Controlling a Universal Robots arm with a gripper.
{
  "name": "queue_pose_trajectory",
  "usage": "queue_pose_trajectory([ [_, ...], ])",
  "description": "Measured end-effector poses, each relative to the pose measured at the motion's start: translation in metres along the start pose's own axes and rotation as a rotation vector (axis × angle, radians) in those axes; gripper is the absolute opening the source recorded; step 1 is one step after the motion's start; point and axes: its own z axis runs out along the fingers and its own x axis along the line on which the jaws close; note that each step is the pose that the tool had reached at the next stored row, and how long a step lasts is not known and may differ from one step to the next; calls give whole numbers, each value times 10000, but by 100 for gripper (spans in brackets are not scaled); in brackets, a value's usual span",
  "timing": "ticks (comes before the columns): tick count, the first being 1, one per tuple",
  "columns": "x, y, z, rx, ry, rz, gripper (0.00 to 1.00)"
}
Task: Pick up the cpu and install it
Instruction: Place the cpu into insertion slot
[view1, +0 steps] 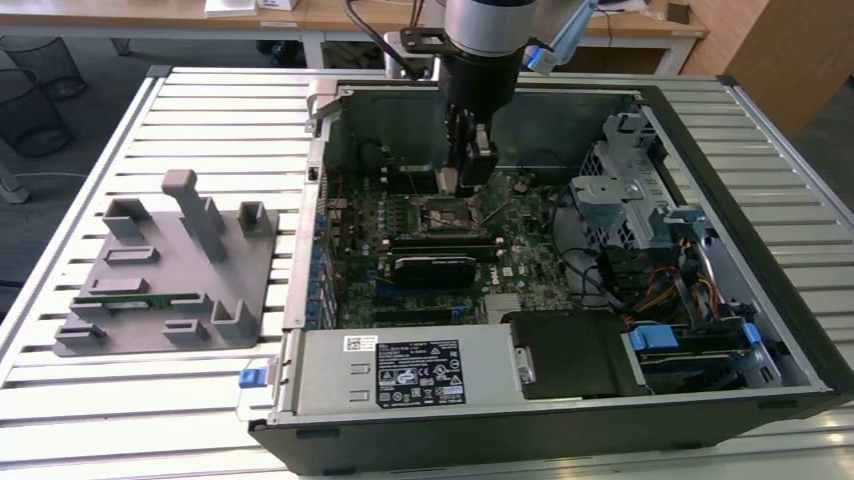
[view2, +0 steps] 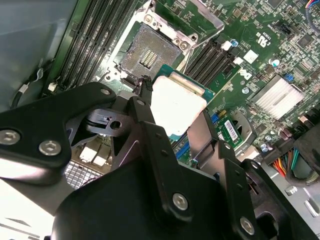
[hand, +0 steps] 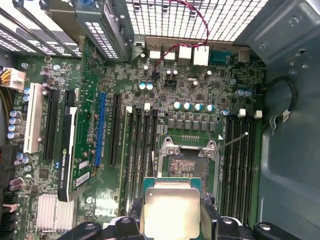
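Exterior view's left: grey fixture tray (view1: 160, 270) on the slatted table (view1: 134, 420). Right of it, open computer case (view1: 534, 445). Gripper (view1: 455, 186) hangs inside, jaws clamped on two opposite edges of the cpu (hand: 171, 209), silver top showing. Cpu held clear of the motherboard (hand: 200, 95), near the bare socket (hand: 187, 159), not seated.

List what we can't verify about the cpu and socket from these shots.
- Underside of the cpu: it faces away from the camera in both wrist views. In the first wrist view the frame edge also cuts off one edge of the cpu.
- Clearance between cpu and socket: too small to judge around the gripper in the exterior view, and the wrist views give no depth.
- Pins in the socket: too small to check for damage.
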Motion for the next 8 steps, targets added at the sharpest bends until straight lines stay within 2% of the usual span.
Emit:
queue_pose_trajectory([
  [8,-10,-2,48,-5,1,1,53],
])
